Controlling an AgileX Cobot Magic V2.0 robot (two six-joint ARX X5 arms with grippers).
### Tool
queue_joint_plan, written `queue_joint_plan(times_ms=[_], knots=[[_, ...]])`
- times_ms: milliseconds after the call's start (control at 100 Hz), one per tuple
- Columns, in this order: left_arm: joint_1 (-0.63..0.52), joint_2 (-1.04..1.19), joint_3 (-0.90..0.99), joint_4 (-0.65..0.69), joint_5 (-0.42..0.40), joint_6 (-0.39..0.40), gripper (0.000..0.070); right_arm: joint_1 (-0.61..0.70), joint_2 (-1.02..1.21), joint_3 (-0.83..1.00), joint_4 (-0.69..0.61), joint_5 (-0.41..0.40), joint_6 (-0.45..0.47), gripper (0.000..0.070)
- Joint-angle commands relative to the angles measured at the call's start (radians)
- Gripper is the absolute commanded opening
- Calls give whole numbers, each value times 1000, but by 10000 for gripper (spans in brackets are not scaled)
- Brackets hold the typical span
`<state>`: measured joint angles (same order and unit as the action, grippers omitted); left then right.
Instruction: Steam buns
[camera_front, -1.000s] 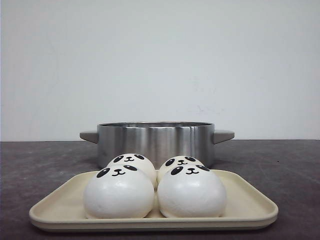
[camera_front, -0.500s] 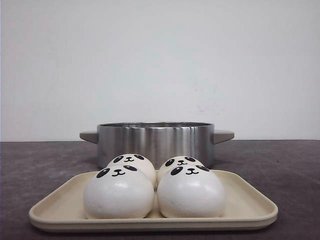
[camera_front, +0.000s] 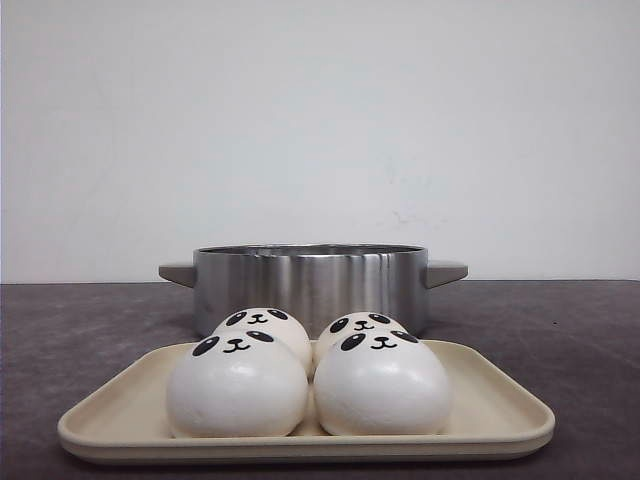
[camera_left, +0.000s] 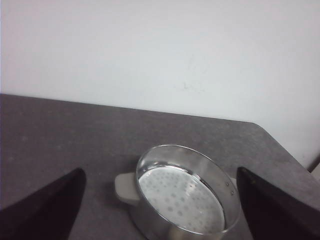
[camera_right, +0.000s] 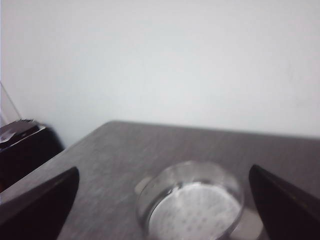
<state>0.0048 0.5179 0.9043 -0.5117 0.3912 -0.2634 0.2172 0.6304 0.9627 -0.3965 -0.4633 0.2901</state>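
Observation:
Two white panda-faced buns sit at the front of a cream tray, and two more sit close behind them. A steel steamer pot with grey handles stands behind the tray. No gripper shows in the front view. My left gripper is open and empty above the table, with the pot and its perforated floor below it. My right gripper is open and empty too, looking down on the same pot. The buns are out of both wrist views.
The dark grey table runs to a white wall behind. In the right wrist view, which is blurred, a dark object lies beyond the table's edge. The table's rounded corner shows in the left wrist view.

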Motion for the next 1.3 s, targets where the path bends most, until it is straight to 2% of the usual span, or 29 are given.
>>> queue_joint_plan(times_ms=[0,220,350,480,580,730,890,1130,1220,1290], knots=[[-13,3,18,2,2,-23,585,53,74,15,-24,29,47,695],[-111,3,18,2,2,-37,585,304,327,60,-280,283,69,692],[-163,4,18,0,2,-37,585,433,479,98,-368,314,127,692],[-217,3,18,-26,2,-36,585,509,608,112,-351,315,231,683],[-264,3,18,-55,2,-36,585,532,701,113,-334,315,279,595],[-329,3,18,-78,2,-36,585,534,824,113,-302,320,280,580],[-374,3,18,-80,-1,-35,585,533,922,113,-239,393,279,580],[-405,3,18,-80,-2,-35,585,533,1022,113,-124,416,280,578],[-405,3,18,-81,-2,-35,585,533,1054,113,-114,441,280,539],[-405,3,18,-84,-2,-34,585,526,1078,113,-116,441,283,537]])
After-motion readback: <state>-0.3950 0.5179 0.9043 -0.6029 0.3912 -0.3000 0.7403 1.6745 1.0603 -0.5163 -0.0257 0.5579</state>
